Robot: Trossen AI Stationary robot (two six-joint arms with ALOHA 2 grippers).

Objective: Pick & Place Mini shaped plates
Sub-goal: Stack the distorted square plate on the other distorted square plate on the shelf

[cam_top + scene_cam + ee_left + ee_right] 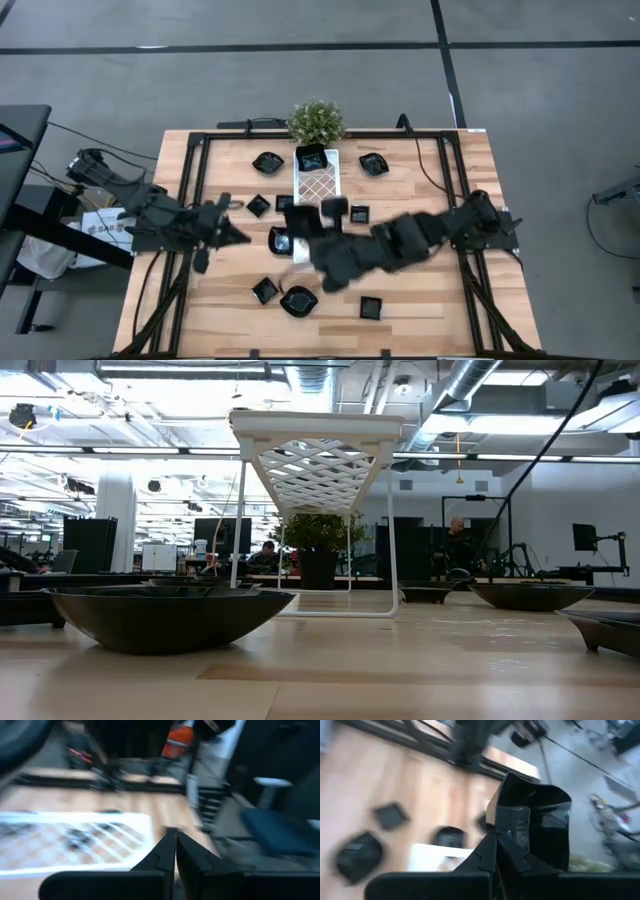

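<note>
Counter [420, 300] of pale wood carries the white lattice tray [318, 182] toward twelve o'clock, black mini plates [298, 300] scattered around it. Right tool [496, 836] is clamped on a glossy mini plate [540, 827], lifted near centre: carrying step; next, lower it onto the tray. Left tool [175, 851], at nine o'clock, is closed, empty.

No text, label, brand, number or sign can be read in any view. A white sheet or box [100, 226] beside the light wooden table's [440, 300] left edge bears dark print, but it is too small to make out.
</note>
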